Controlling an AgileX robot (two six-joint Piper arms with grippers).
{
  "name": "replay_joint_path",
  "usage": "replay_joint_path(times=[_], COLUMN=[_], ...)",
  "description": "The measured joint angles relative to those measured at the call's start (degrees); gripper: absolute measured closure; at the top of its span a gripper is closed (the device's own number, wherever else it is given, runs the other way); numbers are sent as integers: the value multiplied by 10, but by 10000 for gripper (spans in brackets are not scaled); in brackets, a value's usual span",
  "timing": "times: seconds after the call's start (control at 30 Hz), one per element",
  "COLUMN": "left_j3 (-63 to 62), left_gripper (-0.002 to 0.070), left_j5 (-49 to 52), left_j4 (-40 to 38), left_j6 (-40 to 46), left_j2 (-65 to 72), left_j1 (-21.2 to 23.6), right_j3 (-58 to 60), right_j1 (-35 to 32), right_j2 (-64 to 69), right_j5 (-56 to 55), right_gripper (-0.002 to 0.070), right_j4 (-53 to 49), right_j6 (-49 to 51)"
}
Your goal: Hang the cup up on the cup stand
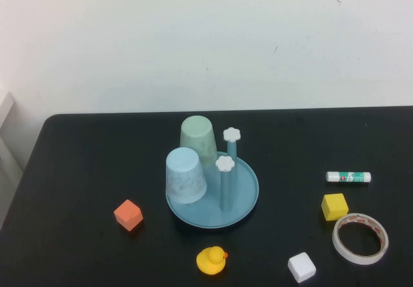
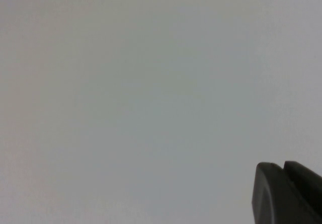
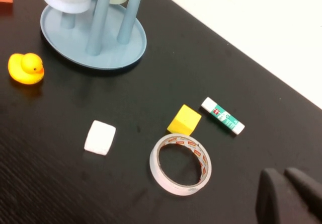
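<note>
both grippers, left (image 2: 287,196) and right (image 3: 289,196), sat off the desk, jaws pressed together, holding nothing. farther off, the cup (image 1: 199,140) hung inverted on the stand (image 1: 248,200); probably light, stiff, slippery plastic, best pinched across its wall.

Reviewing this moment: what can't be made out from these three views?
- Pegs under the green cup and blue speckled cup: hidden by the inverted cups on the cup stand, high view.
- Left gripper: shut, cut off by the frame corner; left wrist view shows only blank wall.
- Right gripper: shut, likewise cut off.
- Glue stick label: too small.
</note>
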Motion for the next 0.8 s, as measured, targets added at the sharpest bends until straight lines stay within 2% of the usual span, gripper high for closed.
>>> replay_joint_path(times=[0.17,0.27,0.47,0.6,0.63,0.67,0.8], left_j3=[57,122,298,409,435,471,481], left_gripper=[675,675,675,675,675,675,675], left_j5=[44,39,19,8,-2,-24,-7], left_j4=[55,50,31,28,25,22,30], left_j6=[-2,3,90,95,91,50,-46], left_j2=[-76,-138,-280,-355,-359,-362,-363], left_j1=[0,0,3,3,3,3,3], right_j3=[0,0,0,0,0,0,1], right_j1=[0,0,0,0,0,0,0], right_j2=[0,0,0,0,0,0,0], right_j5=[1,1,1,1,3,3,6], right_gripper=[678,678,678,678,678,678,678], right_j4=[0,0,0,0,0,0,1], right_j6=[0,0,0,0,0,0,0])
